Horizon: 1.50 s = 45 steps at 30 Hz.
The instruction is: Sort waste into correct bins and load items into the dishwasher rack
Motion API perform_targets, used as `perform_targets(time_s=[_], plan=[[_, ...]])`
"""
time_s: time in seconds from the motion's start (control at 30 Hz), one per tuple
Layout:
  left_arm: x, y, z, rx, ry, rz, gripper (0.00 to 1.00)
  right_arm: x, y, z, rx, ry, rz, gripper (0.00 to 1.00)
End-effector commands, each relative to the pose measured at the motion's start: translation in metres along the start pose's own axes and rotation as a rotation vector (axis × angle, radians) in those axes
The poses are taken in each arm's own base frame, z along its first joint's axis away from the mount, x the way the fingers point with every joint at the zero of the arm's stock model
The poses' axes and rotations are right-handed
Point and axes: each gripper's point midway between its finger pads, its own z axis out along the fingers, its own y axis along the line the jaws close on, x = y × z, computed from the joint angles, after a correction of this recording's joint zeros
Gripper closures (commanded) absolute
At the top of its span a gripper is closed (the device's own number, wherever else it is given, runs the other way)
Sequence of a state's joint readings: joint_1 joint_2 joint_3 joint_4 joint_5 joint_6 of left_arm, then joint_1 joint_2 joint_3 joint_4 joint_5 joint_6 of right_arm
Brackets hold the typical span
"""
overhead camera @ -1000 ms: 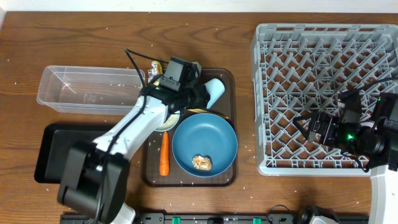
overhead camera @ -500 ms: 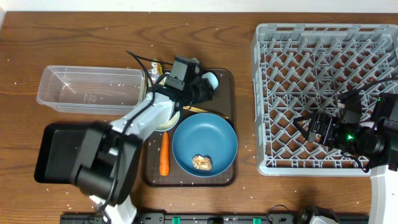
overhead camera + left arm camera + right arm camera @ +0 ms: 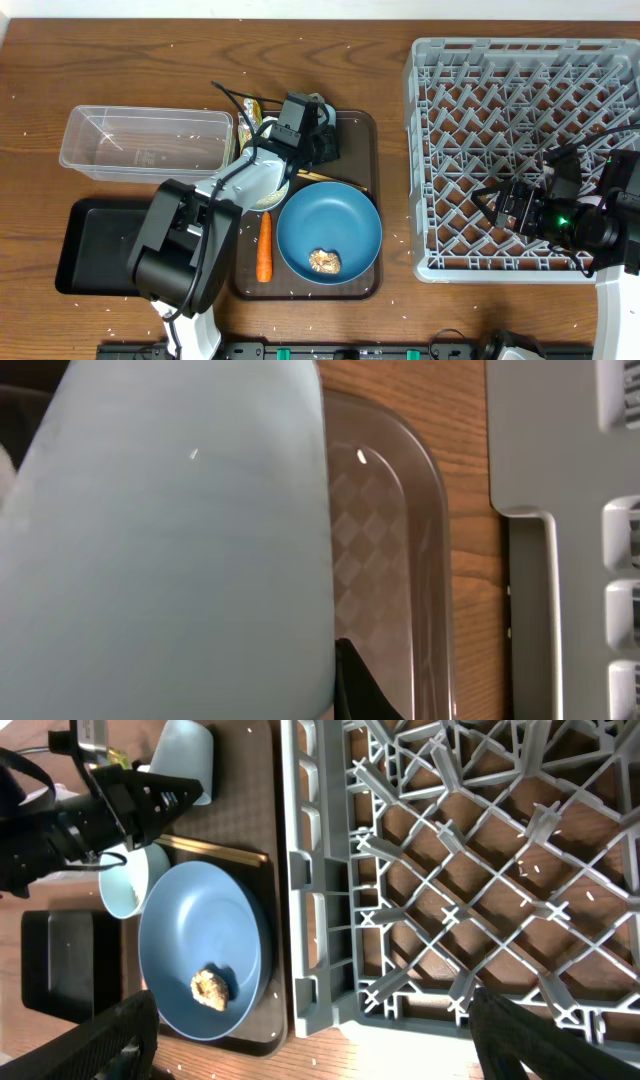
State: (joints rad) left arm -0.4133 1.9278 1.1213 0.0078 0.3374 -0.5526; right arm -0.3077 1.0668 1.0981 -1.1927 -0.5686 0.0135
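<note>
Light blue cup (image 3: 170, 540) fills the left half of the left wrist view, so the left gripper (image 3: 185, 788) is right on it at the far end of the brown serving tray (image 3: 368, 130), next to the white bowl (image 3: 125, 885). Can't tell if the jaws are actually clamped on it. I'd confirm a firm pinch on the cup wall, then lift straight up to clear the tray lip before heading for the dishwasher rack (image 3: 430, 60). Versus a second ago, the cup stuck out past the gripper in the overhead and now it's covered. The right gripper (image 3: 497, 207) is spread wide over the rack, same as before.
</note>
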Motion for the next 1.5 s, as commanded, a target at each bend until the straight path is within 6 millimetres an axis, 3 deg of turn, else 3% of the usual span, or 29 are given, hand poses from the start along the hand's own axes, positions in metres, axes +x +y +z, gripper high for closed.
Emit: perform_targets(time_s=[0.0, 0.23, 0.33, 0.5, 0.57, 0.77, 1.17, 1.47], plan=[[-0.008, -0.012, -0.01, 0.036, -0.014, 0.067, 0.94, -0.001, 0.005, -0.001, -0.009, -0.001, -0.035, 0.08], [-0.017, -0.026, -0.031, 0.056, -0.051, 0.143, 0.94, -0.001, 0.005, -0.001, -0.009, -0.001, -0.035, 0.08], [-0.021, -0.024, -0.032, 0.038, -0.068, 0.146, 0.92, -0.001, 0.005, -0.001, -0.009, -0.001, -0.035, 0.07], [-0.021, -0.007, -0.027, -0.04, -0.08, 0.135, 0.67, -0.001, 0.004, -0.001, -0.003, -0.001, -0.035, 0.07], [-0.021, -0.001, -0.023, -0.059, -0.08, 0.131, 0.64, -0.001, 0.001, -0.001, 0.017, -0.002, -0.035, 0.07], [-0.027, 0.0, -0.013, -0.051, -0.112, 0.111, 0.63, -0.001, -0.003, -0.001, 0.036, -0.001, -0.034, 0.07], [-0.054, 0.0, -0.015, -0.074, -0.237, 0.106, 0.62, -0.001, -0.003, -0.001, 0.036, 0.001, -0.033, 0.06], [-0.055, 0.001, -0.007, -0.061, -0.25, 0.069, 0.64, -0.001, -0.003, -0.001, 0.036, 0.001, -0.033, 0.06]])
